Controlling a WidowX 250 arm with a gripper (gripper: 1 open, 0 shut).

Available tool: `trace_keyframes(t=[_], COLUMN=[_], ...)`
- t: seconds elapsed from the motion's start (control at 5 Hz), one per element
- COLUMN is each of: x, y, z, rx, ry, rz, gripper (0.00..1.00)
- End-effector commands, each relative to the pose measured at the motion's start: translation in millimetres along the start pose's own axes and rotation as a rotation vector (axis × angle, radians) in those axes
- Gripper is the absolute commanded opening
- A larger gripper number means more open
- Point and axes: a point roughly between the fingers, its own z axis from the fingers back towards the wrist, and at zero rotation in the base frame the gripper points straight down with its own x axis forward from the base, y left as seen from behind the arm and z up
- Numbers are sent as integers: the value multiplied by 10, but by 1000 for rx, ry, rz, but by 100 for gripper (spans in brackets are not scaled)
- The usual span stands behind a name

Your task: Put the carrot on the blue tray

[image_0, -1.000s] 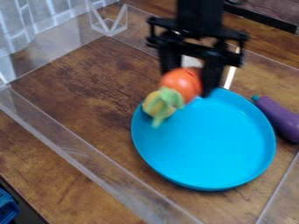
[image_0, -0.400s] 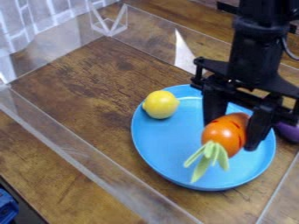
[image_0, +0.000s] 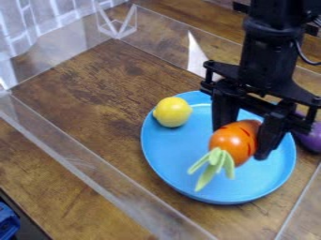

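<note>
Carrot pinched at orange body by gripper, hanging just over blue tray w/ leafy top drooping; prob light, stiff, smooth plastic, so grip mid-body.

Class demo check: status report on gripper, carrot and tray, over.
Gripper shut on carrot, over blue tray. Lemon at tray's rim, clear of the drop.

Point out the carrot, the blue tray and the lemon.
carrot (image_0: 234, 142), camera view, on its orange body.
blue tray (image_0: 170, 161), camera view, on bare floor near its left rim.
lemon (image_0: 172, 111), camera view, on its yellow middle.
</note>
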Motion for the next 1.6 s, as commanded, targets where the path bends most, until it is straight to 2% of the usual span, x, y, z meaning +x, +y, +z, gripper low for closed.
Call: trace_keyframes(t=[0.0,0.4,1.0,1.2,1.4], x=[31,27,56,69,114], y=[76,131,235,236,203], z=[111,-15,-84,-91,-89], rx=[-11,-11,-2,-1,-1], ry=[-39,-21,-4,-3,-7], rz=[14,19,19,14,7], gripper=[0,0,0,100,100])
